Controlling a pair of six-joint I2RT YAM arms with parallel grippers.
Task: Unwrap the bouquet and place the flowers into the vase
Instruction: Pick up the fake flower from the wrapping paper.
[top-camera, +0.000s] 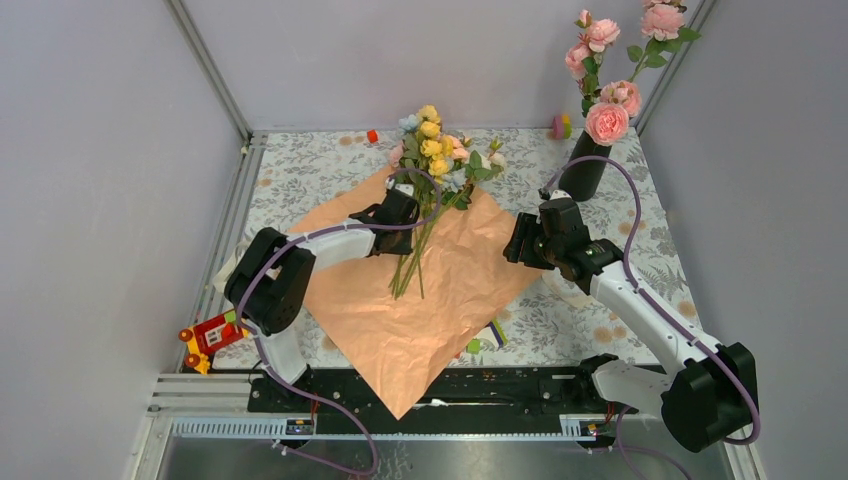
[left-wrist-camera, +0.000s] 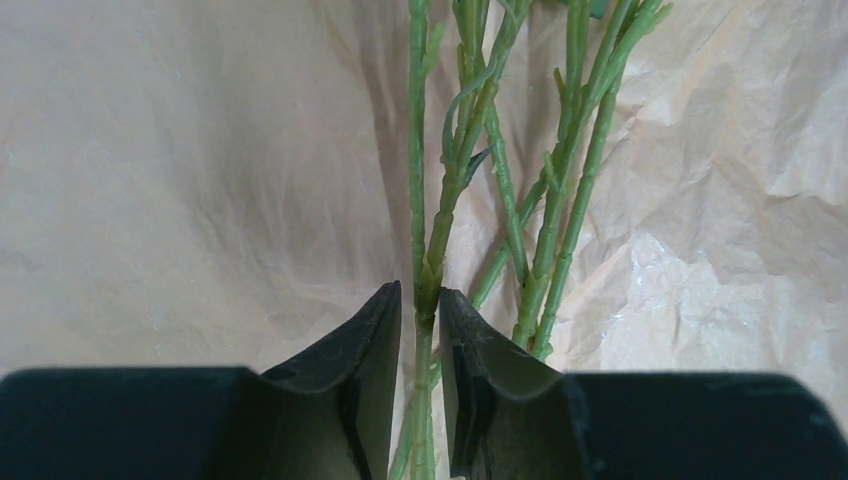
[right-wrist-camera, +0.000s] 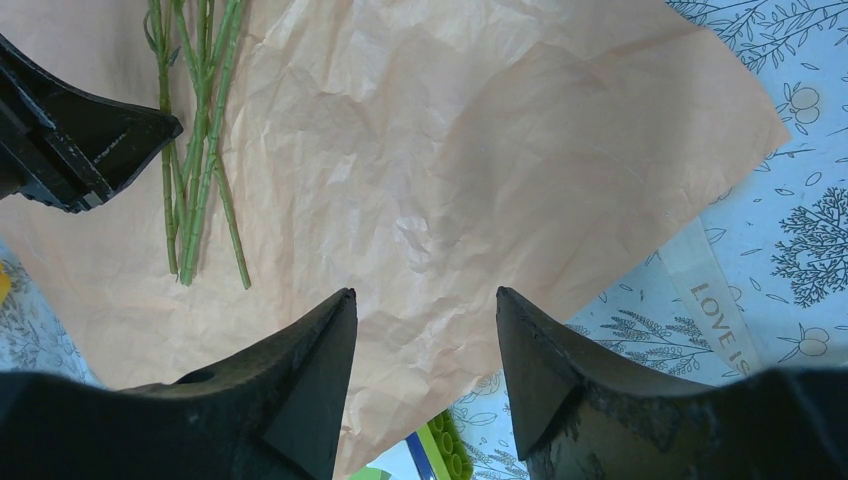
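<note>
The flowers (top-camera: 433, 150) lay on the spread paper (top-camera: 400, 320), blooms toward 12 o'clock. The left gripper (left-wrist-camera: 420, 300) had narrow jaws around one stem, with contact unclear. The right gripper (right-wrist-camera: 425, 300) held wide, empty jaws at 3 o'clock. The vase (top-camera: 583, 172) stood at 2 o'clock.

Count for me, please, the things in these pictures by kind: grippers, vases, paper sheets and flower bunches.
Grippers: 2, the left gripper and the right gripper
Vases: 1, the black vase
Paper sheets: 1, the peach paper
Flower bunches: 2, the small flowers and the pink roses
Total: 6
</note>
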